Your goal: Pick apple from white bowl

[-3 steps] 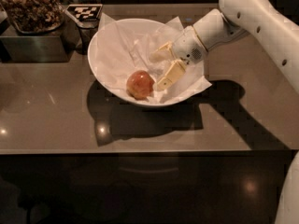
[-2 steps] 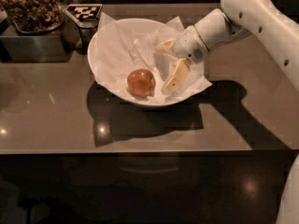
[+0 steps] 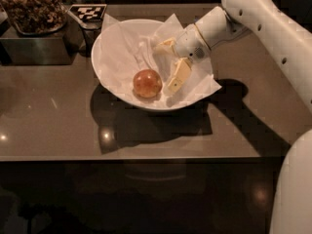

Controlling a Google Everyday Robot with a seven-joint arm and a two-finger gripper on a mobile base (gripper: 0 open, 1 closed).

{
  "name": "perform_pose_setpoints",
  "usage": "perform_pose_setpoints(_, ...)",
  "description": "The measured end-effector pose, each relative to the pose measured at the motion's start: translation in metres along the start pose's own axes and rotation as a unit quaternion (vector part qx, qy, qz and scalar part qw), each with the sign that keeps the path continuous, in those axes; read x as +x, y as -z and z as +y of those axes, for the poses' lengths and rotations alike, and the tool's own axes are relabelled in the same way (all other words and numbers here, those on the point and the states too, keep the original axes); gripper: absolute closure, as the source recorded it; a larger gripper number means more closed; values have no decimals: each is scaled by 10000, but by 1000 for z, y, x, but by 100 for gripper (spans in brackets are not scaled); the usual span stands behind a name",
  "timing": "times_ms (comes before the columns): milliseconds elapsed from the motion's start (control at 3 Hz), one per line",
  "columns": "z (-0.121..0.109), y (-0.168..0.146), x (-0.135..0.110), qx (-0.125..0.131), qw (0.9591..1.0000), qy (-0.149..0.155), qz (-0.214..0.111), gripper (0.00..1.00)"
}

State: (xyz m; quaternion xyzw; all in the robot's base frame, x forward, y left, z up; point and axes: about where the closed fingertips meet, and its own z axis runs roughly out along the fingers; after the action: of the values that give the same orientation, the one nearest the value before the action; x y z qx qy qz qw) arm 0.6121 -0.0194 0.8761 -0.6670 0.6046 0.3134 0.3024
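Note:
The apple [image 3: 147, 83], small, glossy and reddish-orange, lies in the white bowl [image 3: 100, 62] on the front part of the crinkled white paper lining [image 3: 122, 48]. The bowl stands on the brown counter. My gripper [image 3: 165, 68] reaches in from the right and sits inside the bowl, just right of the apple. It is open and empty. One cream finger [image 3: 177, 76] points down beside the apple, with a small gap between them. The other finger [image 3: 164, 45] is farther back over the paper.
A dark metal bin [image 3: 34, 43] holding brownish clumps [image 3: 31, 6] stands at the back left. A black-and-white marker tag [image 3: 87, 11] lies behind the bowl. The counter's front edge [image 3: 146, 159] runs across the lower half. My white arm [image 3: 273, 38] fills the right side.
The gripper has shifted a little at the same height, still beside the apple. The apple has rolled slightly back, and the bowl stays where it was.

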Motion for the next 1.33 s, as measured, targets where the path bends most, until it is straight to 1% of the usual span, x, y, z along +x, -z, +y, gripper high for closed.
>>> perform_pose_setpoints(333, -6, -7, -6, -53, 9999, 89, -22, 0)
perform_pose_setpoints(667, -7, -11, -8, -38, 9998, 159, -61, 12)
perform_pose_setpoints(1000, -6, -12, -9, 18, 9997, 205, -91, 7)
perform_pose_setpoints(1333, -6, -12, -9, 16, 9997, 205, -92, 8)
